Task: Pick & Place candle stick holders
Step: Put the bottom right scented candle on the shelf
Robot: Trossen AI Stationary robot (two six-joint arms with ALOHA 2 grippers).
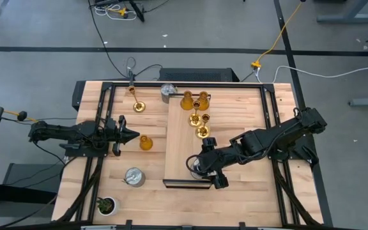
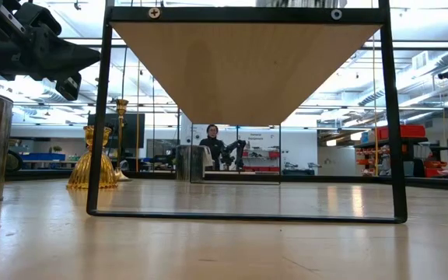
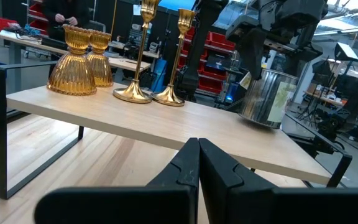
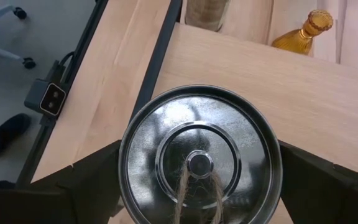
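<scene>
Silver holder [image 4: 200,162] sitting right between the right gripper [image 1: 203,167] fingers [image 4: 92,177], one dark finger at its 9 o'clock and the other at 3, spread wide around the can body. Can't tell if the pads actually touch the metal. Standing upright, long axis vertical, lid up, a bit of twine coming off the centre knob toward 6. Parked on the raised wooden shelf [image 1: 184,150], near its front-right corner in the high view.

Further up the same shelf, around 12 from the silver one: two amber bell holders [image 1: 194,100] and two gold stemmed holders [image 1: 200,124], all upright.

Off the shelf, down on the counter [image 1: 248,198]: another amber holder [image 1: 145,142] at 9, a second silver holder [image 1: 134,177] at roughly 8, a gold holder [image 1: 137,105] and a third silver one [image 1: 168,92] toward 11.

Left gripper [image 1: 131,134] pointing at that lone amber holder, fingers pressed together, nothing in them, hovering above counter level.
</scene>
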